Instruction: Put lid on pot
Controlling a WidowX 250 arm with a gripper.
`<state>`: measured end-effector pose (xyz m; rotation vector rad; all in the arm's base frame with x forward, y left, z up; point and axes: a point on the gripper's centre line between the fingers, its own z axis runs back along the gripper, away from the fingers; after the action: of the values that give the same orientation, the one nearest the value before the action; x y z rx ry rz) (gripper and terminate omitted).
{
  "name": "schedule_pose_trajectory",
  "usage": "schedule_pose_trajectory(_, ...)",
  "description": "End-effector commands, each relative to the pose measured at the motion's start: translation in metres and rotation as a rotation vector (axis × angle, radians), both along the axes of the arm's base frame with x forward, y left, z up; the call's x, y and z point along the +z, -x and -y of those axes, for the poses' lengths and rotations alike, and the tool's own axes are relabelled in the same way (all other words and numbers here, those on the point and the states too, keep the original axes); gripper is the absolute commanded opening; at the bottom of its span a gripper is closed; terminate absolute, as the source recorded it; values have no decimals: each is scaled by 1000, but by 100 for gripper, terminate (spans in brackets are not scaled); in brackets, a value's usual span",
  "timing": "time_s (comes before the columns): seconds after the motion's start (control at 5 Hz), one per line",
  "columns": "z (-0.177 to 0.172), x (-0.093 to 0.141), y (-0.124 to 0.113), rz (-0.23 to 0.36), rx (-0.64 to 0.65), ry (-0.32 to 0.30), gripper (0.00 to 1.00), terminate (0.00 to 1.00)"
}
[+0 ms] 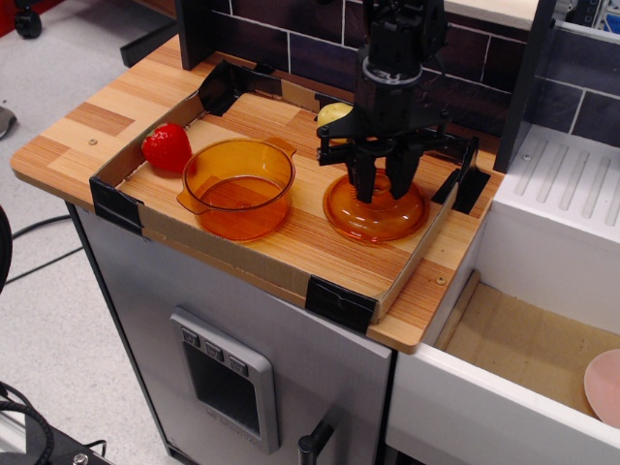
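The amber-orange domed lid (pixel 376 215) lies on the right side of the cardboard tray (pixel 232 254). My black gripper (pixel 379 184) comes straight down over the lid's centre, and its fingers (pixel 363 177) are closed around the small knob, which they hide. The lid still rests on the tray floor. The deep amber-orange pot (pixel 237 186) with side handles stands open and empty to the left of the lid, apart from it.
A red strawberry (pixel 167 146) sits left of the pot at the tray's wall. A pale yellow object (pixel 334 113) lies behind the gripper. A dark brick wall (pixel 281 39) backs the counter. A white sink unit (pixel 567 208) with a pink plate (pixel 604 386) is at right.
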<state>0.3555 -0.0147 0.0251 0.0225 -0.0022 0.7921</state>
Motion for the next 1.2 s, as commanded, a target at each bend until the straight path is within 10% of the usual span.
schedule_pose_trajectory(0.0, -25, 87, -1, 157, 20, 94, 0, 0)
schedule_pose_trajectory(1.0, -96, 60, 60, 148, -95, 7, 0, 0)
